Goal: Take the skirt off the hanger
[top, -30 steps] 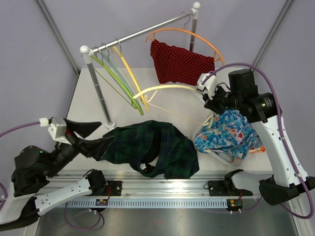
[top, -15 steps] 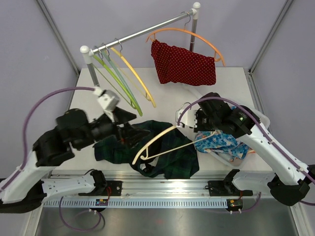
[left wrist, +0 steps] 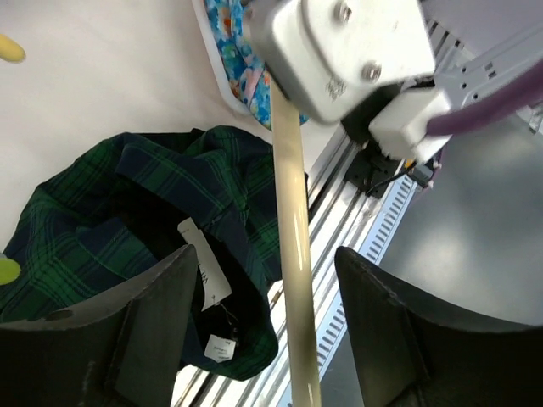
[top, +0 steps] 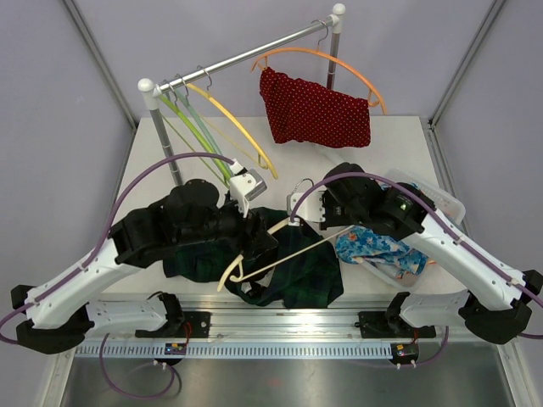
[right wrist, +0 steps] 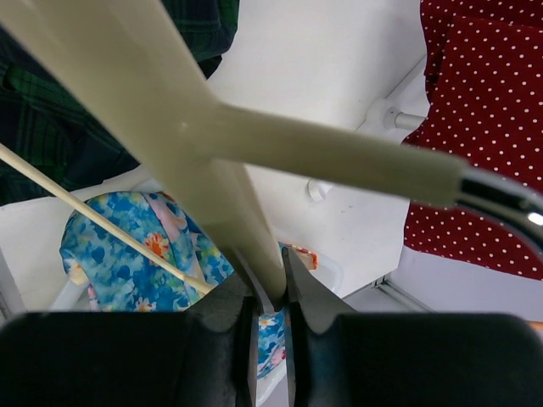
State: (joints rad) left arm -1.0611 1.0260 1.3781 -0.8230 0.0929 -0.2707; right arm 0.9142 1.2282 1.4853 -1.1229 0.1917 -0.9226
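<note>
Right gripper [right wrist: 267, 292]: I am pinching the hanger [right wrist: 170, 119] near its neck, jaws closed tight on the cream plastic.
Left gripper [left wrist: 265, 259]: I am closing my jaws, one on each side of the hanger's long arm, gripping nothing (whether I am touching it, I cannot tell).
Skirt [top: 293, 263]: the green plaid is lying crumpled beneath the hanger and off it, white labels showing.
Floral cloth [top: 373, 248]: it is sitting just beside the hanger's right end.
Red garment [top: 316, 110]: it is hanging beyond the hanger, well apart.
</note>
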